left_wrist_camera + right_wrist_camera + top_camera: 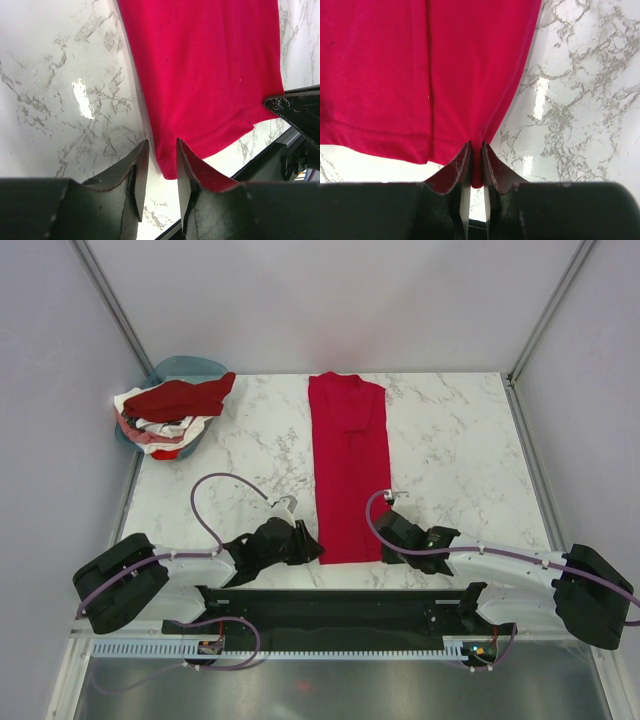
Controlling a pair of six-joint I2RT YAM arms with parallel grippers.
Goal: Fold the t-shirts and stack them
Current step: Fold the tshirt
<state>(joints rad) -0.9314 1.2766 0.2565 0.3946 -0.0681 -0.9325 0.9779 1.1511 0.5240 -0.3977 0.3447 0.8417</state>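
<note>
Most of the teal basin (186, 367) at the table's (450, 440) far left corner is hidden under its heap of shirts (172, 405), dark red over white and pink; their number is unclear. Mid-table, the crimson shirt (348, 465) lies flat as a long strip. The right gripper (475, 150) pinches its near right hem corner, while the left gripper (161, 147) has its fingers parted around the near left corner.

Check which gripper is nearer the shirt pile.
Left. Left gripper is at the crimson shirt, near left corner, on the shirt pile side; right gripper pinches the near right corner.
</note>
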